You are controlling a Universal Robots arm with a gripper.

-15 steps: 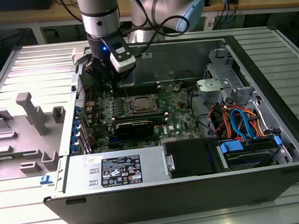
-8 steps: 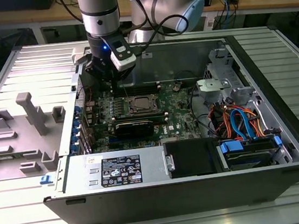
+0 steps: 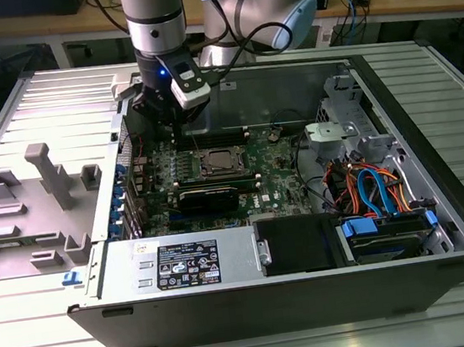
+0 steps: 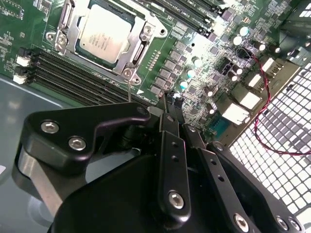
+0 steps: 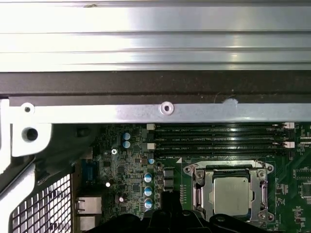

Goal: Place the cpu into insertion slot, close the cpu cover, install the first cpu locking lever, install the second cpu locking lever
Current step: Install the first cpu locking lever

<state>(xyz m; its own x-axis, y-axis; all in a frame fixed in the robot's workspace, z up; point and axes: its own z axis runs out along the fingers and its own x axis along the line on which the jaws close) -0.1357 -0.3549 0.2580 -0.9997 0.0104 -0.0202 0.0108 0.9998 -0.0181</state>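
The cpu (image 4: 104, 37) lies flat in the insertion slot (image 3: 220, 163), its silver-grey top showing in both wrist views (image 5: 233, 195). The cpu cover (image 4: 67, 23) lies down around it as a silver frame (image 5: 199, 192). A thin metal lever wire (image 4: 129, 90) runs from the socket's corner toward my gripper. My gripper (image 4: 170, 99) hangs low over the green board beside the socket, on the exterior view's left (image 3: 172, 123), apart from the cpu. Its black fingers (image 4: 173, 145) meet at the tips, shut, with nothing visible between them.
Long black memory slots (image 4: 73, 80) flank the socket. The open computer case has a steel rear wall (image 5: 165, 114), a perforated panel (image 4: 277, 145), a red wire (image 4: 265, 92), a power supply (image 3: 184, 264) and cable bundles (image 3: 370, 190). A grey fixture tray (image 3: 33, 206) sits outside.
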